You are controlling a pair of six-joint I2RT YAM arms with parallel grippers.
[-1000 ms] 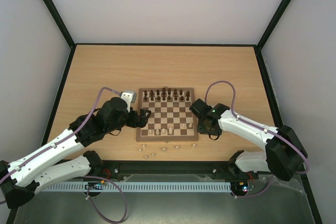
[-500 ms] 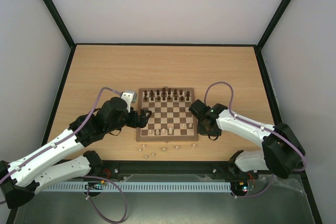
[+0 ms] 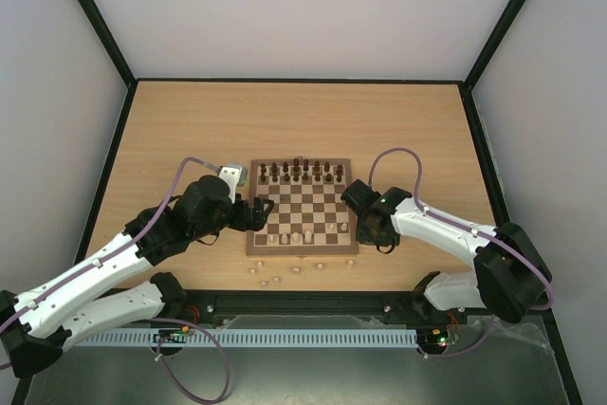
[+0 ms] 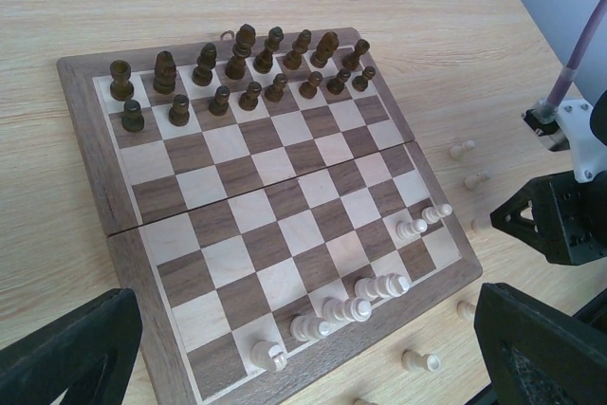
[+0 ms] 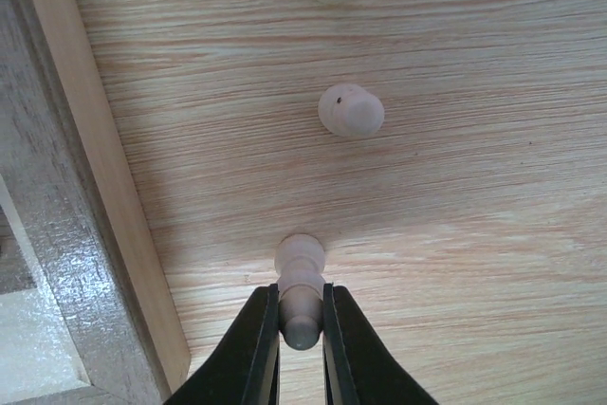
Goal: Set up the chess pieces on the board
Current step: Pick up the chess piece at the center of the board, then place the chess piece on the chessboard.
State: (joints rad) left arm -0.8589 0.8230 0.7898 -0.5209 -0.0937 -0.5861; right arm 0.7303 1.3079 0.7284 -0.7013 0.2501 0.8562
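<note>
The board's [image 3: 302, 208] 12 o'clock edge held all 16 dark pieces [image 4: 247, 68]; few pale pieces [image 4: 346, 310] stood at 6 o'clock. Right fingers [image 5: 256, 348] pinched a pale pawn [image 5: 301, 291] on the table [image 3: 285, 120] at 3 o'clock; left fingers [image 4: 66, 348] gaped wide, empty.
</note>
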